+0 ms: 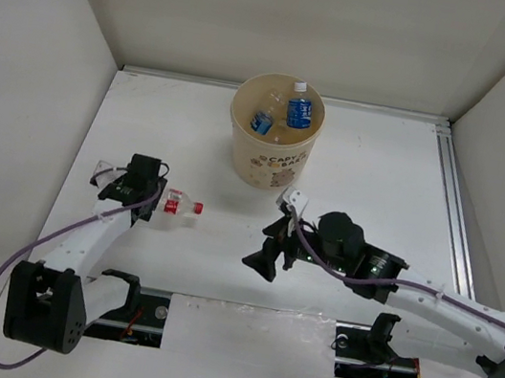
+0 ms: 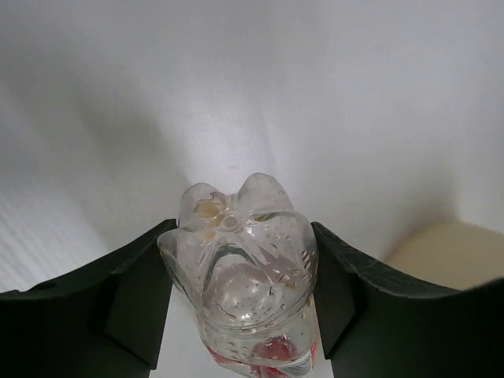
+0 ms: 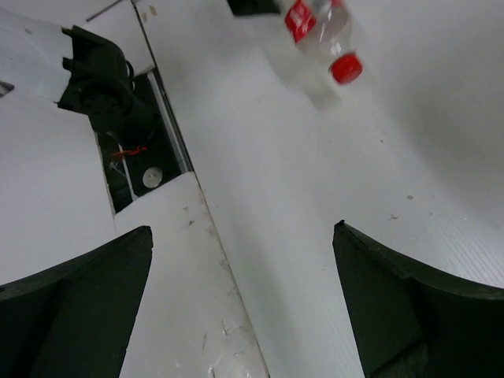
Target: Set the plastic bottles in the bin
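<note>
Left end effector [image 1: 158,206]: black fingers pressed against both sides of a small clear plastic bottle with a red label and red cap [image 1: 178,206], gripping it near its base.
Red-label bottle: horizontal, cap pointing towards the right arm, low over the white desk [image 1: 358,197]; cannot tell whether it rests on it.
Right end effector [image 1: 269,245]: fingers wide apart, holding nothing.
Bin: large round tan paper bucket [image 1: 266,164], upright at the far middle of the desk, well apart from the gripped bottle.
Inside the bucket: two clear bottles with blue labels [image 1: 299,112], one nearly upright, the other leaning beside it.
</note>
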`<state>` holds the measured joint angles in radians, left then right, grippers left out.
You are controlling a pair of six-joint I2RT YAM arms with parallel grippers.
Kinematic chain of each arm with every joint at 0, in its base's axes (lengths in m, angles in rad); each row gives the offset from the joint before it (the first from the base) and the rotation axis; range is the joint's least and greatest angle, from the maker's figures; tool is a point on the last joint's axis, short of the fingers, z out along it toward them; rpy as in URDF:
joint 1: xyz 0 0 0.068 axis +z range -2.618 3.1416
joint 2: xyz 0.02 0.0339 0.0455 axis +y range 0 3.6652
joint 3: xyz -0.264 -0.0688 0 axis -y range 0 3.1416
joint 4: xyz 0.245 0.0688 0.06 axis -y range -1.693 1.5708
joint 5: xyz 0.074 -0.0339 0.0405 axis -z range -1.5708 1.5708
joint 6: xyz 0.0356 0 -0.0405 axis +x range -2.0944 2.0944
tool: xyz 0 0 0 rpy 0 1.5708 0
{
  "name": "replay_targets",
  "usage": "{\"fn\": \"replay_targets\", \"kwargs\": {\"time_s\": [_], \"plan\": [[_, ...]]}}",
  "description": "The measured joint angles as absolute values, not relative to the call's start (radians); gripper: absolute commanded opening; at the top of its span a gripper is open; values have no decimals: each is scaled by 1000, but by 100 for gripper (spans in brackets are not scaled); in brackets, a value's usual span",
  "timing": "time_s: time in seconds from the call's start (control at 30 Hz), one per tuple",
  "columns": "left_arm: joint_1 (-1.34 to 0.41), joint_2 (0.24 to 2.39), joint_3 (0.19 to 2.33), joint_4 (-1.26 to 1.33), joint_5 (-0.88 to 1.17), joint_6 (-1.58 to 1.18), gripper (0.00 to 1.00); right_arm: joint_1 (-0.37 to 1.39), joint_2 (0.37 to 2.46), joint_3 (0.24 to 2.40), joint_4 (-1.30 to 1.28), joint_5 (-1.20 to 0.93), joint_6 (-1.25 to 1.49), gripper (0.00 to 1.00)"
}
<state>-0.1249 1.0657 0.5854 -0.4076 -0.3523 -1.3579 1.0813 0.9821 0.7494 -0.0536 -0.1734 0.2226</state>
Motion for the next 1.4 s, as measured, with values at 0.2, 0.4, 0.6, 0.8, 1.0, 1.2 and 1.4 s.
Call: {"fn": "replay_targets", "kwargs": {"time_s": [0.2, 0.4, 0.6, 0.8, 1.0, 1.2, 1.4], "plan": [[-138, 932, 838, -401, -241, -1034, 0, 1081, 1095, 812, -70, -189, 175, 100], [-138, 956, 1095, -410, 15, -734, 0, 1081, 1196, 996, -83, -164, 134, 100], [-138, 952, 1157, -459, 165, -585, 0, 1081, 1360, 1185, -49, -160, 136, 100], [-138, 922, 1182, -486, 268, -525, 0, 1081, 1553, 1356, -34, -101, 199, 100], [-138, 888, 1220, -492, 343, -496, 0, 1081, 1722, 1533, -30, -77, 260, 71], [-128, 887, 1220, -484, 354, -455, 54, 1093, 1794, 1610, -30, -66, 292, 0], [-137, 888, 1254, -514, 276, -474, 100, 1089, 1794, 1615, -24, -20, 291, 0]]}}
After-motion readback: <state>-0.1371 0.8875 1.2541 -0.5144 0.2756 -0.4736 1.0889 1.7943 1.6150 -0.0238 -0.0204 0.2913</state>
